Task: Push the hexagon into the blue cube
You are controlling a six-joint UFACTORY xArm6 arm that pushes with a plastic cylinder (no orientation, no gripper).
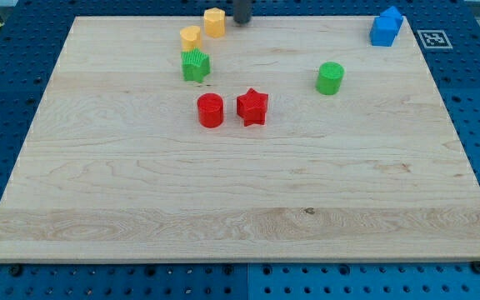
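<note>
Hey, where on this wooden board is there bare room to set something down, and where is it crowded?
Free: the whole lower half of the board, below the red cylinder and red star; also the stretch between the green cylinder and blue block. Crowded: the top left-centre, where two yellow blocks and the green star cluster beside my tip.

Only the lowest stretch of the robot's rod shows, at the far edge of the tabletop: a short, dark grey to black cylinder with a faint sheen down its side, cut off by the view's top. My tip (242, 22) ends blunt and flat. No cables, screws or markings can be made out.
</note>
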